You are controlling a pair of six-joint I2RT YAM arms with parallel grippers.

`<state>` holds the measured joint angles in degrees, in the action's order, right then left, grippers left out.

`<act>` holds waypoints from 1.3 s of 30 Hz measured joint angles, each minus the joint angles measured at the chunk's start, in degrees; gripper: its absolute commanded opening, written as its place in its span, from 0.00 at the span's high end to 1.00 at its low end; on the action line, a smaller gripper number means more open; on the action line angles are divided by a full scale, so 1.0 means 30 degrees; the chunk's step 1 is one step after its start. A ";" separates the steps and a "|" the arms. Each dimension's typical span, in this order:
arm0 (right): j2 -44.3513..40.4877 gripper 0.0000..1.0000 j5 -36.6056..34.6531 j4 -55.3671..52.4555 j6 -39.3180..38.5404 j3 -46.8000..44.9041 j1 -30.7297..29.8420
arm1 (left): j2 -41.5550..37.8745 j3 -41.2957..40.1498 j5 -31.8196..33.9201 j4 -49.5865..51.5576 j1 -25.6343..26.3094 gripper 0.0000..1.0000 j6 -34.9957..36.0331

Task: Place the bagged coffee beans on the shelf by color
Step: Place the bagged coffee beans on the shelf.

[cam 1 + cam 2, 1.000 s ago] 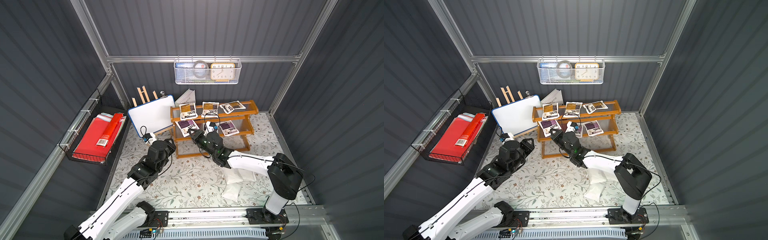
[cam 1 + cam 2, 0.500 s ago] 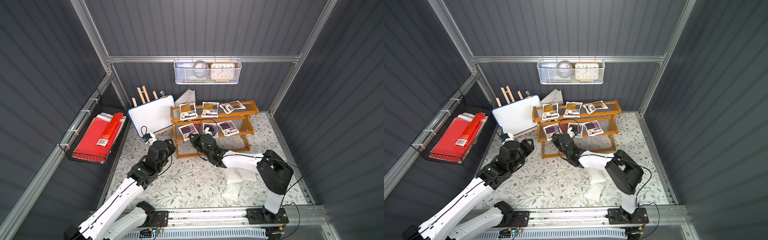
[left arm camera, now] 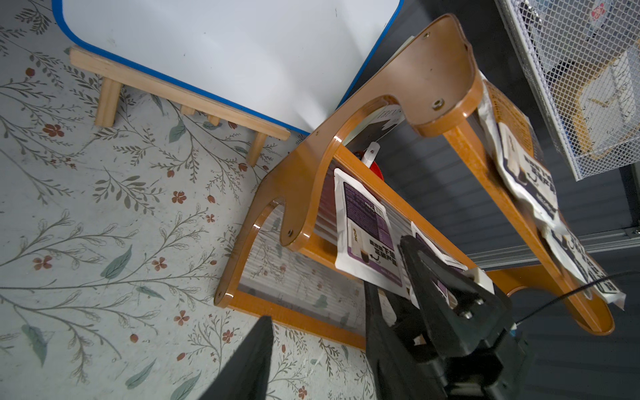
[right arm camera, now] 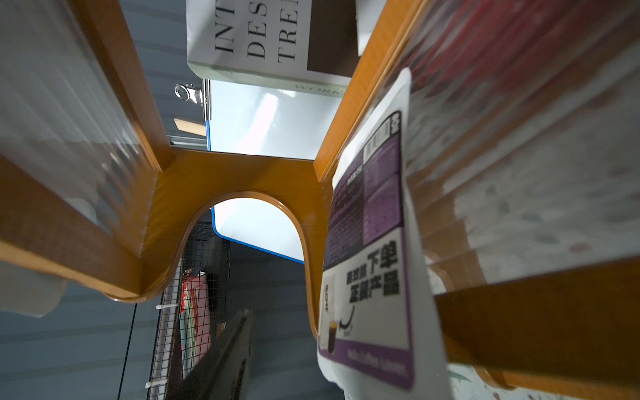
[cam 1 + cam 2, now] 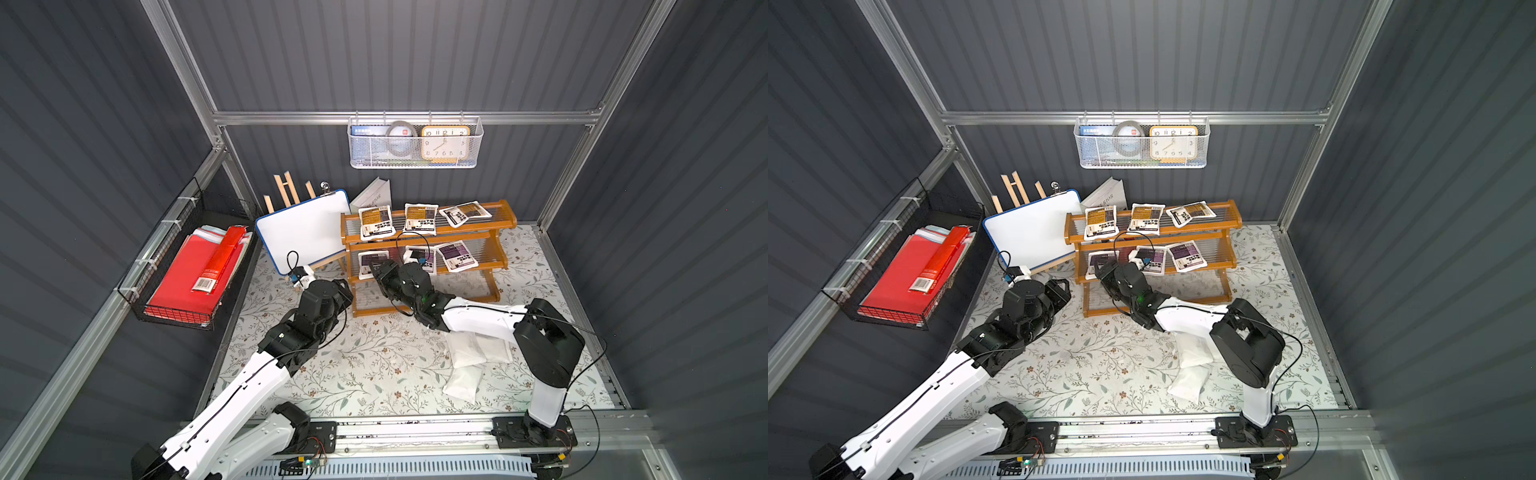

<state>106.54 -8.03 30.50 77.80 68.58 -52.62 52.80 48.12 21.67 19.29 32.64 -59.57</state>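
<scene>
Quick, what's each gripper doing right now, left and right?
Left gripper: open, empty.
Right gripper: open, purple pouch beside it not gripped.

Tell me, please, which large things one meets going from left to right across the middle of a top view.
black wire basket → whiteboard → shelf

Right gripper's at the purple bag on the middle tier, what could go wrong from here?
The purple pouch overhangs the shelf's front rail; the right gripper, close beside it, could drag it off when backing out. The table pouches lie plain side up, colours hidden, so one may be shelved on the wrong tier.
</scene>
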 measured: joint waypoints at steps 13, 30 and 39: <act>-0.0211 0.38 0.1392 -0.2732 -0.0386 0.0874 0.0066 | 0.0007 0.0000 -0.0058 0.0007 0.0000 0.50 0.0284; -0.2426 0.31 0.2149 -0.7781 -0.2659 -0.1049 0.0291 | 0.0780 0.0000 -0.0138 0.0000 0.0000 0.50 0.0503; -0.6936 0.31 0.0903 -1.0244 -0.4350 -0.3934 0.0291 | 0.1581 -0.0583 -0.0714 -0.0699 0.0000 0.52 0.0867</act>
<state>85.73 -5.32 -0.23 64.75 56.77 -51.75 57.54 46.37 19.53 17.19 32.64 -56.97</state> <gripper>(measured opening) 0.693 0.490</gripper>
